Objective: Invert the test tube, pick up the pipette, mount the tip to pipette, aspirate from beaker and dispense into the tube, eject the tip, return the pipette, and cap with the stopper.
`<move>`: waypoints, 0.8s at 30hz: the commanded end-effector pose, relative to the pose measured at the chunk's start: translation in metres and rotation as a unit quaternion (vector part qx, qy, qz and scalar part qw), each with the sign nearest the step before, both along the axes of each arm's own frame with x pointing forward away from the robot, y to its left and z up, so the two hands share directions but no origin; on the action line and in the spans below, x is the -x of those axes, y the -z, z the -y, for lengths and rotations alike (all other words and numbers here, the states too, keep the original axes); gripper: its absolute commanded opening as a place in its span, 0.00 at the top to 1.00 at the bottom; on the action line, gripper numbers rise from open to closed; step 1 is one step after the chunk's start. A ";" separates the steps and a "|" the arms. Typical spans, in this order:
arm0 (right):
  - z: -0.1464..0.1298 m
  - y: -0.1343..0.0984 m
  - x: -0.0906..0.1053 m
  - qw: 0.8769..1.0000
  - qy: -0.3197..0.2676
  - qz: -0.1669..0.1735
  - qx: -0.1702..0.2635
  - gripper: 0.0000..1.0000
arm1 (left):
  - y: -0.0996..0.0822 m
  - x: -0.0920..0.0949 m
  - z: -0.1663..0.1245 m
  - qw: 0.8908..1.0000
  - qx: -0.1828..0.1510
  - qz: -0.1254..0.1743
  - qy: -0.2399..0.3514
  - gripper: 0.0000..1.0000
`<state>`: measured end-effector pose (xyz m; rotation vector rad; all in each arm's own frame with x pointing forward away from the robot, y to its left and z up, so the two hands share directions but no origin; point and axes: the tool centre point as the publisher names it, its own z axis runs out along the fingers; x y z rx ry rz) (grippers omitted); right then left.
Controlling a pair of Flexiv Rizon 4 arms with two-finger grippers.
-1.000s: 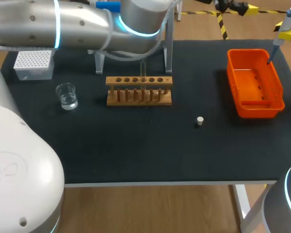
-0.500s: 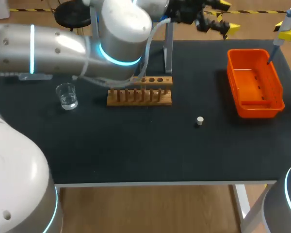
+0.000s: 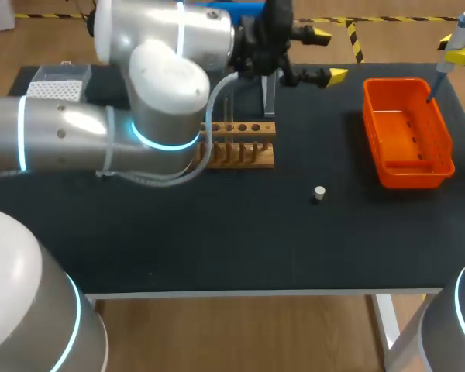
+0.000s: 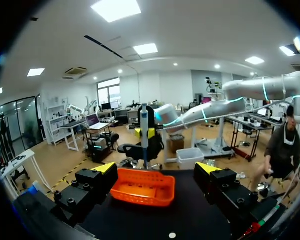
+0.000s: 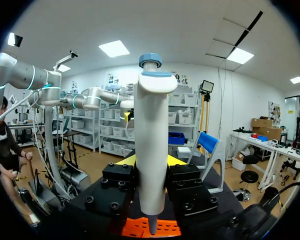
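black table (image 3: 217, 240) | left gripper (image 3: 328, 54) drew nearer rack (image 3: 244, 143) | pipette (image 3: 452, 46) unmoved

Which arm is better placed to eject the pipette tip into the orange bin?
Right: the right gripper is shut on the pipette above the orange bin. The left gripper is open and empty.

The left arm (image 3: 101, 139), entering the head view from 9 o'clock, is fat silver-white cylinders and domed joints banded with glowing cyan rings; a pale hose (image 3: 205, 155) loops beneath it. The left gripper (image 4: 156, 170) and right gripper (image 5: 151, 161) have blocky black fingers (image 4: 90, 182) studded with round screws and tipped yellow. The right arm (image 3: 449, 333), at 5 o'clock, shows a grey shell.
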<state>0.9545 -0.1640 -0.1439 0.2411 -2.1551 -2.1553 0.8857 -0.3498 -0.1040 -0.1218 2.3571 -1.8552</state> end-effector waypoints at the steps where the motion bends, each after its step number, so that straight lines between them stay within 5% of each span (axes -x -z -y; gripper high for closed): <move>1: 0.001 -0.001 -0.002 1.000 -0.002 0.000 0.001 1.00 | 0.008 0.009 -0.027 0.995 0.095 0.017 0.002 0.00; 24: 0.001 -0.001 -0.002 1.000 -0.002 0.000 0.001 1.00 | 0.015 0.014 -0.108 0.994 0.107 0.007 -0.007 0.00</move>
